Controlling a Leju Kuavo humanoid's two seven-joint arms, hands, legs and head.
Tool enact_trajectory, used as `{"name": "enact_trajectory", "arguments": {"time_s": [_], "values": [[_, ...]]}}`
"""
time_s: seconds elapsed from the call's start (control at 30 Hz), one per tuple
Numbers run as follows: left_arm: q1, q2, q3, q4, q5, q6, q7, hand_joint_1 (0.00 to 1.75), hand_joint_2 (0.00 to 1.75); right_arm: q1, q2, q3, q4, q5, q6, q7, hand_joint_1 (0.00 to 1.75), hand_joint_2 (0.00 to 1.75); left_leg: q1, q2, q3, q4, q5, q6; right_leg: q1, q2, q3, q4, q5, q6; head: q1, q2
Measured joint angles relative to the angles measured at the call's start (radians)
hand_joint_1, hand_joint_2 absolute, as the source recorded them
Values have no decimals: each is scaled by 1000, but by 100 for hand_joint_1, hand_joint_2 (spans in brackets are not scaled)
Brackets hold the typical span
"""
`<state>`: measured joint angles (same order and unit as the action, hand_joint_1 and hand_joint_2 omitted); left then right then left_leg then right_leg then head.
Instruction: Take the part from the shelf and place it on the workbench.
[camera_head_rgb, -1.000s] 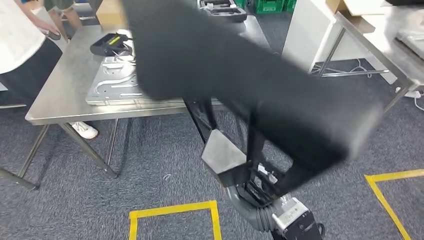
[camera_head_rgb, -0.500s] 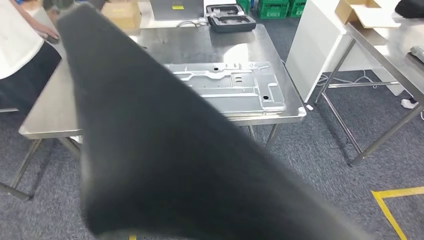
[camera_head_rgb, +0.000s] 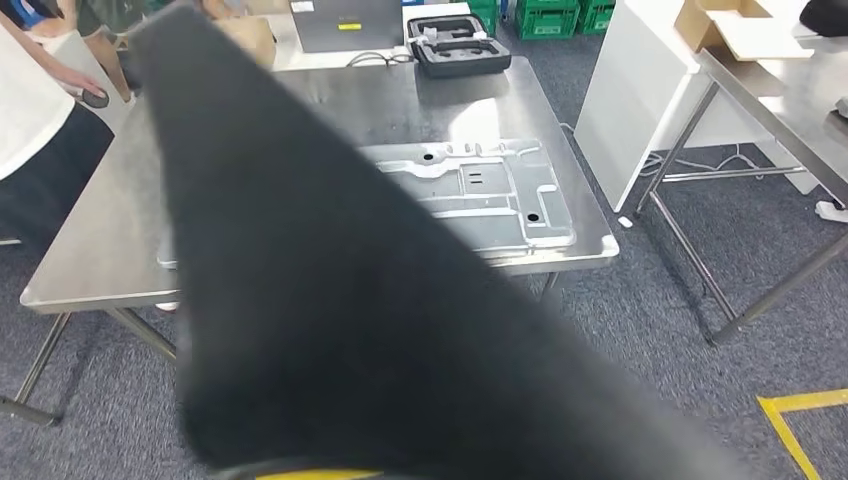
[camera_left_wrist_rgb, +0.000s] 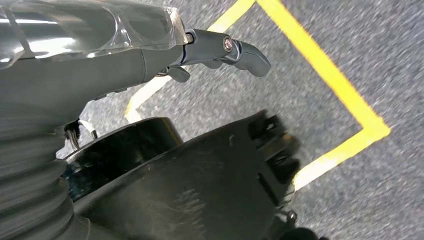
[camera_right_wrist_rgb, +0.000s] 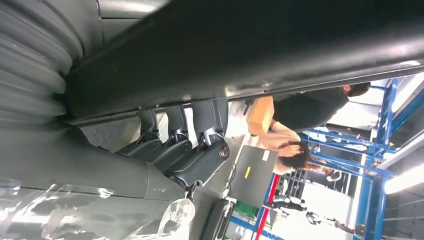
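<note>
Two hands: both are seen from the wrist cameras, with the part carried between them.
Part: a large black part (camera_head_rgb: 330, 300) is held close to the head camera, blurred, covering the near left and middle of that view; its lower end is cut off by the picture edge. It is above the grey carpet, just short of the workbench, not yet set down.
Right hand: the right hand (camera_right_wrist_rgb: 180, 150) is seen with dark fingers (camera_right_wrist_rgb: 200, 162) curled up against the underside of the black part, so it is gripped there; where the thumb lies is hidden.
Left hand: the left hand (camera_left_wrist_rgb: 210, 50) is seen with fingers stretched straight out over the carpet, apart from the black part's ribbed end (camera_left_wrist_rgb: 200, 185). Whether the part is pressed by its palm cannot be told.
Workbench: a steel workbench (camera_head_rgb: 590, 245) stands ahead; its middle is hidden behind the part.
On the workbench: a stamped sheet-metal panel (camera_head_rgb: 500, 190) lies flat toward the right near corner, partly covered. At the far edge a black foam-lined case (camera_head_rgb: 455, 45) and a grey laptop (camera_head_rgb: 345, 22) are seen.
Person: a person in a white top (camera_head_rgb: 30, 110) stands at the far left, cut off by the frame.
Floor: yellow tape (camera_head_rgb: 800, 425) is marked on the carpet at the near right.
</note>
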<state>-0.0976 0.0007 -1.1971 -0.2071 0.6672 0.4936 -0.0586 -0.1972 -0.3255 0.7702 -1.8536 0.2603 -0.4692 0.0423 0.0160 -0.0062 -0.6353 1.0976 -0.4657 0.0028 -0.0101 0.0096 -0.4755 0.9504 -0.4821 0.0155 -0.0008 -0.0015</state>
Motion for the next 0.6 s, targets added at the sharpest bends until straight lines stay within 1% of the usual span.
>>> {"name": "enact_trajectory", "arguments": {"time_s": [0.03,0.07,0.1,0.13,0.17,0.2,0.23,0.27,0.33,0.37,0.4,0.43,0.47,0.5,0.53,0.57,0.6], "values": [[0,0,0,0,0,0,0,0,175,-1,0,0,1,0,0,0,175,175,3,3,14,-75,45,0,-2,2,19,0,-18,10,-1,0],[1,0,0,0,0,0,0,0,175,-2,1,0,2,0,0,0,175,175,3,6,23,-105,67,5,-2,3,26,0,-29,18,-1,0],[1,0,0,0,0,0,0,0,175,-3,2,0,3,0,1,-1,175,175,2,8,27,-114,69,14,0,4,32,3,-34,26,-2,0],[0,0,0,0,0,-1,0,0,175,-5,3,0,3,0,1,-1,175,175,1,6,33,-112,61,26,-1,5,36,4,-38,32,-1,0],[0,0,0,0,0,-1,0,0,175,-5,3,0,4,0,1,-1,175,175,1,5,43,-114,62,34,-2,4,40,12,-40,36,0,0],[-1,0,0,0,0,-1,0,0,175,-5,3,0,4,0,1,-2,175,175,1,4,52,-115,58,43,-3,3,34,37,-41,40,1,0],[-2,0,0,0,0,-2,0,0,175,-6,3,0,4,0,1,-2,175,175,2,4,62,-116,54,50,-4,1,14,77,-47,43,2,0],[-2,0,0,0,0,-2,0,0,175,-7,3,0,4,0,0,-2,175,175,2,4,70,-117,48,56,-5,-1,-21,137,-61,46,2,0],[-2,0,0,0,0,-2,0,0,175,-7,3,0,4,0,0,-3,175,175,-1,4,85,-117,32,62,-4,-2,-116,267,-111,50,3,0],[-1,0,0,0,0,-3,0,0,175,-5,3,0,5,0,0,-3,175,175,-3,3,94,-117,23,63,-4,-2,-155,302,-134,50,4,0],[0,0,0,0,0,-3,0,0,175,-4,3,0,5,0,0,-3,175,175,-5,0,106,-117,13,63,-3,-2,-180,305,-143,47,4,0],[1,0,0,0,0,-3,0,0,175,-2,3,0,6,0,0,-3,175,175,-6,-2,119,-117,2,62,-1,-2,-189,276,-130,42,5,0],[1,0,0,0,0,-3,0,0,175,-2,3,0,6,0,0,-3,175,175,-7,-4,134,-117,-9,61,2,-3,-186,221,-91,35,5,0],[1,0,0,0,-1,-3,0,0,175,-1,3,0,6,0,0,-3,175,175,-8,-4,147,-118,-21,60,6,-4,-179,154,-28,27,4,0],[0,0,0,0,0,-3,0,0,175,-1,3,0,6,0,0,-3,175,175,-10,-4,158,-119,-33,56,11,-6,-171,99,25,22,5,0],[0,0,0,0,0,-3,1,0,175,0,3,0,6,0,0,-2,175,175,-12,-4,168,-123,-43,51,15,-7,-164,61,66,17,4,0],[-1,0,0,0,-1,-4,1,0,175,1,3,0,7,-1,0,-2,175,175,-14,-4,177,-123,-47,45,18,-6,-159,41,88,12,4,0]]}}
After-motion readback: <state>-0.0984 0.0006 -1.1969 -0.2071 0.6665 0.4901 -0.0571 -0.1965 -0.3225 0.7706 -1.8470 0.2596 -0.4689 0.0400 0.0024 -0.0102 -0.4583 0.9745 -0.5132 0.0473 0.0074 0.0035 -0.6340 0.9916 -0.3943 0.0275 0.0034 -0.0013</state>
